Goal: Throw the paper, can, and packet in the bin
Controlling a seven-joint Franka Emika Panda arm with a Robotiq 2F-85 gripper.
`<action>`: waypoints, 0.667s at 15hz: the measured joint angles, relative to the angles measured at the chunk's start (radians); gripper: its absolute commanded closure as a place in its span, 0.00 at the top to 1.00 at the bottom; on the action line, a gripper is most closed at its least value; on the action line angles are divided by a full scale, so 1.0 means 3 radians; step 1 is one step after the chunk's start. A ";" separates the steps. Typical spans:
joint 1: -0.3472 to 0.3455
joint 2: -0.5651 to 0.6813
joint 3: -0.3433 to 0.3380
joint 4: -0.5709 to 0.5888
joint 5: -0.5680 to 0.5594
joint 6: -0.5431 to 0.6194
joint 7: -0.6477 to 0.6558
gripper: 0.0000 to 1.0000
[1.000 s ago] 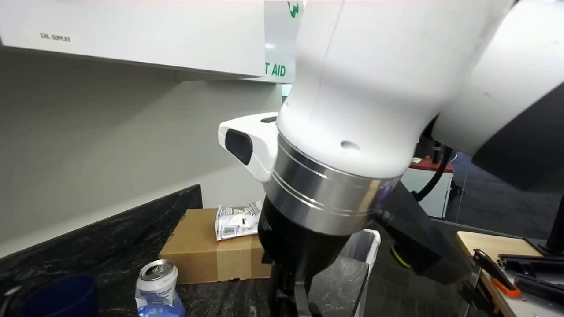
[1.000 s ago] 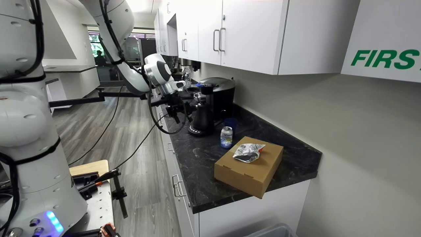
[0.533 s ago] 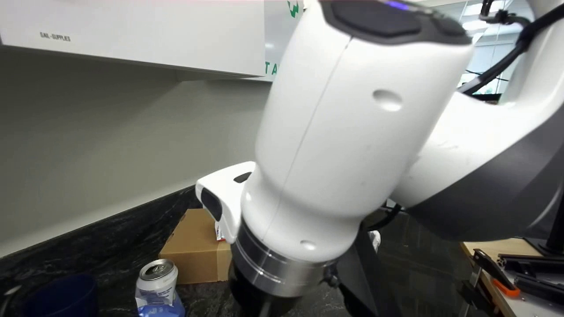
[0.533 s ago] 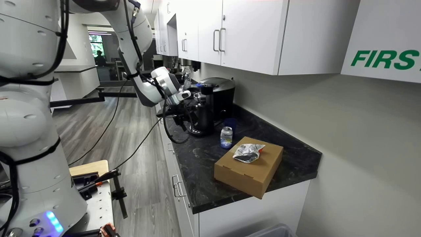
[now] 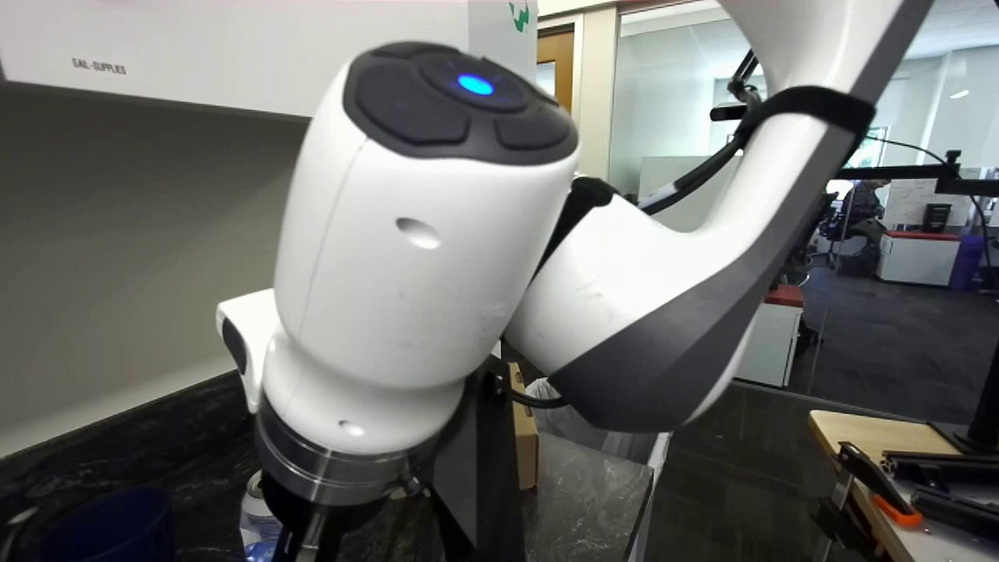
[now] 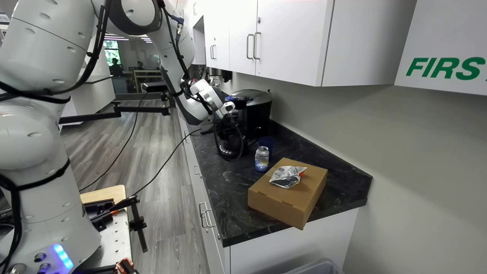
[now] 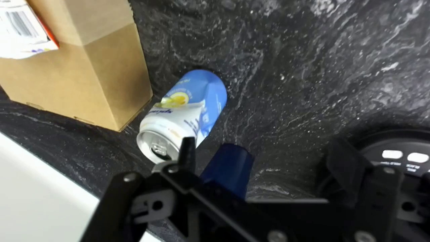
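Spread wide in the wrist view, the hand (image 7: 267,163) appears to grip nothing, presumably ready to straddle something bulky. To its right on the desk (image 6: 230,198), in an exterior view, the can (image 6: 261,163) stands upright near the blue cup (image 6: 267,141), a stance that leaves its round sides free for grasping. Farther right, the packet (image 6: 287,177) lies atop the brown box (image 6: 276,209), perhaps raised for easier reach. Farthest right, the bin (image 6: 319,267) sits below the desk's end, likely so things simply drop in. The paper is not visible.
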 measured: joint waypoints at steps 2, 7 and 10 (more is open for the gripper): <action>0.0000 0.0057 -0.0050 0.0122 -0.0109 -0.0001 0.0000 1.00; -0.0001 0.0120 -0.0191 0.0266 -0.0377 -0.0001 0.0003 1.00; -0.0001 0.0159 -0.0222 0.0295 -0.0468 -0.0003 0.0006 1.00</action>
